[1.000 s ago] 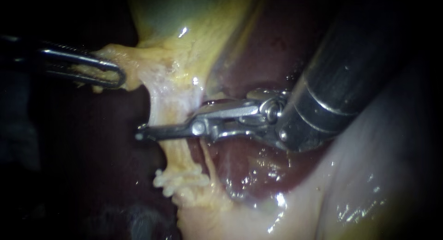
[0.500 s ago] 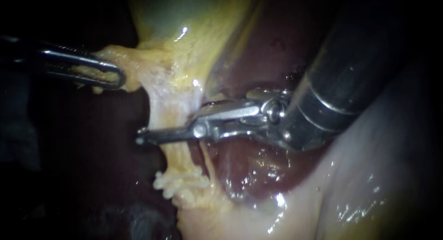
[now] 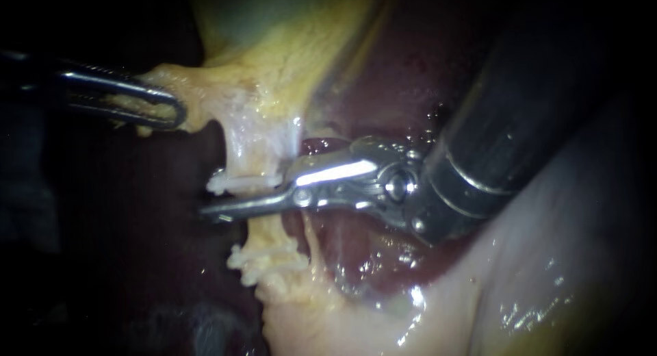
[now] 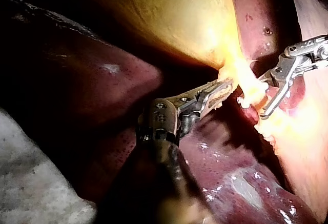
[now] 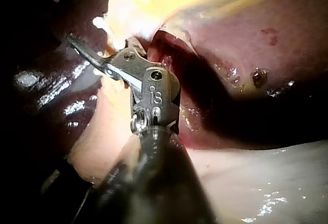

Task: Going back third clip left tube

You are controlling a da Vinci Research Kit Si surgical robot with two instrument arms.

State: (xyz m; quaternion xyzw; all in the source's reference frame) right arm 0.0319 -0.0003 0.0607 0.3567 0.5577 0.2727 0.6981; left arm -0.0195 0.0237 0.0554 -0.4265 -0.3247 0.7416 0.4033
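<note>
Endoscope view: left instrument [image 3: 172,114] grips yellow tissue [image 3: 205,96]; right instrument [image 3: 226,204], jaws parted, lies beside the clip [image 3: 239,183].

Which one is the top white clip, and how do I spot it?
Find the pale yellow tube running down the middle, below the gallbladder. The clip is the small white bar across it, just above the right instrument; the other white clips sit lower, under its tip.

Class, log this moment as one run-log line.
left metal tool: shut on yellow fatty tissue | right metal tool: just below white clip | white clip: across pale stretched tube
</note>
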